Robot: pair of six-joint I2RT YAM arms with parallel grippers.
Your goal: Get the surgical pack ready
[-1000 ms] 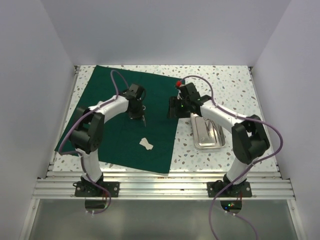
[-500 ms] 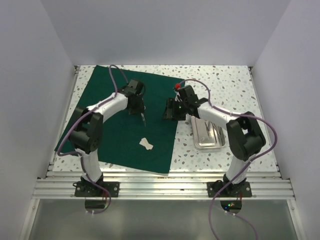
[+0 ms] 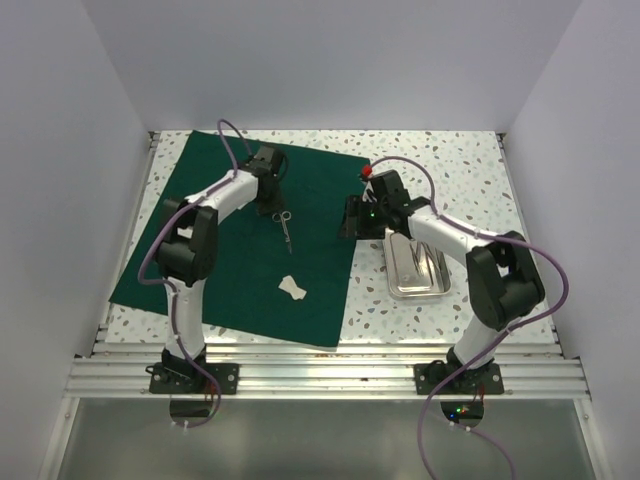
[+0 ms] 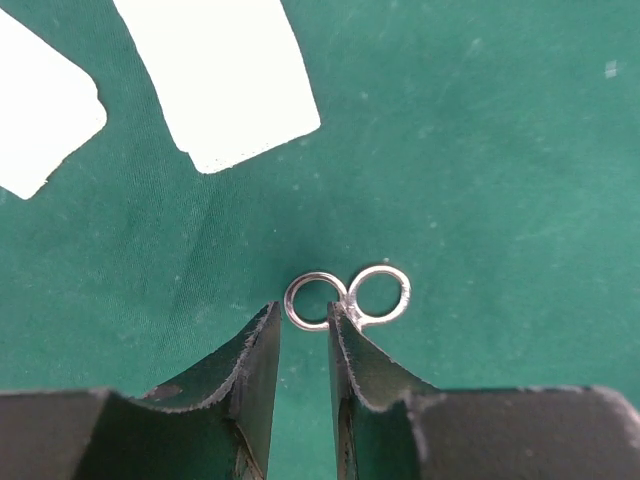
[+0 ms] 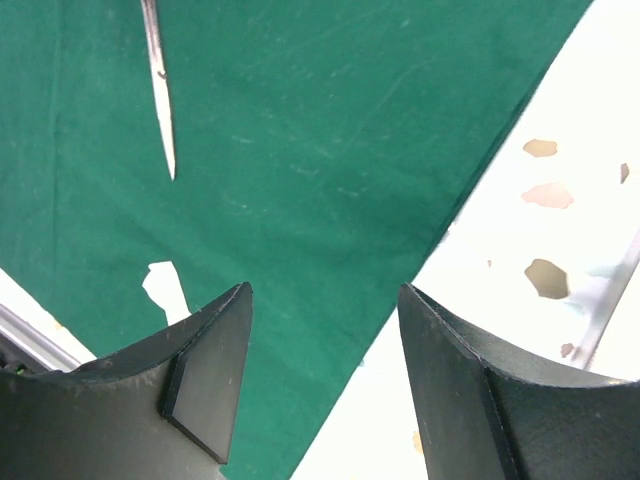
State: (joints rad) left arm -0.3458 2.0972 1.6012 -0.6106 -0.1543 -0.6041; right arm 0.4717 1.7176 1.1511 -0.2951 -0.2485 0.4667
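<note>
On the left of the speckled surface (image 3: 460, 170), drape: a large dark green cloth (image 3: 220, 260) lies spread flat.
Left arm: stretched far forward over the cloth's far part, wrist turned downward.
Left hand (image 4: 304, 320): fingers a narrow gap apart, gripping nothing, tips just beside the scissors' finger rings.
Scissors: small metal scissors (image 3: 286, 226) lie flat on the cloth, blades pointing toward the near edge.
Gauze: white gauze piece (image 3: 293, 289) on the cloth, nearer the bases.
Right arm: bent leftward, reaching over the cloth's right edge.
Right hand (image 5: 325, 295): fingers wide apart, empty.
Tray: rectangular steel tray (image 3: 415, 268) on bare surface, just right of the cloth.
</note>
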